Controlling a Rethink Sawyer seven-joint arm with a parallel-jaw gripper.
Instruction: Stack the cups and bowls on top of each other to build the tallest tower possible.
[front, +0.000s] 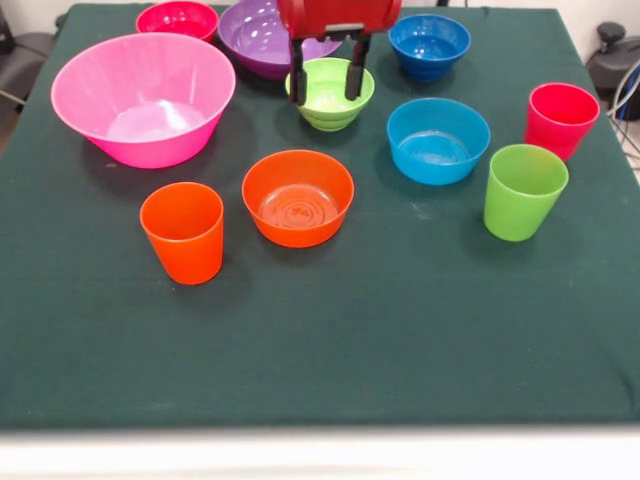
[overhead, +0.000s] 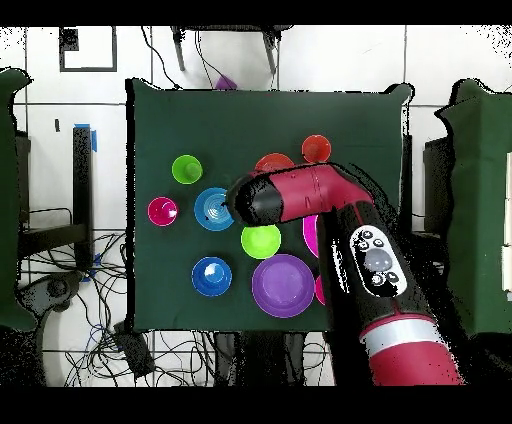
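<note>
Since the open gripper (front: 327, 82) is hovering over the lime green bowl, it's not pinching the rim.

The arm (overhead: 330, 200) was glossy red with black joint sections and thick rounded links. Beside the purple bowl (overhead: 283, 285), one black link carried a grey oval panel with small buttons. The gripper (front: 328, 72) had two slim black fingers (front: 297, 75) under a red housing.

Front view: camera across the green table (front: 320, 340), facing the robot, close and angled down. Overhead view: high, straight down. Both share the tabletop.
</note>
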